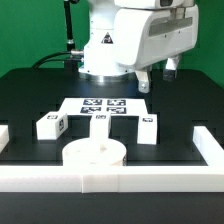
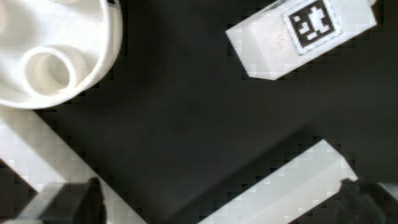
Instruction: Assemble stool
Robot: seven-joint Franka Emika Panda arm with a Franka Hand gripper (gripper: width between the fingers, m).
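Observation:
The round white seat disc (image 1: 95, 153) lies at the front of the black table, against the front rail. Three white legs with marker tags lie in a row behind it: left (image 1: 50, 124), middle (image 1: 100, 121) and right (image 1: 145, 128). My gripper (image 1: 158, 76) hangs open and empty above the table, in front and to the right of the right leg. In the wrist view the seat disc (image 2: 45, 45) shows a round socket. One tagged leg (image 2: 294, 35) lies apart from it. Another white block (image 2: 311, 178) lies between my open fingertips (image 2: 68, 205), below the gripper (image 2: 228, 210).
The marker board (image 1: 105, 104) lies flat behind the legs. White border rails run along the front (image 1: 120, 178), the exterior view's left (image 1: 4, 135) and its right (image 1: 210, 145). The front rail also shows in the wrist view (image 2: 18, 150). A black cable lies at the back left.

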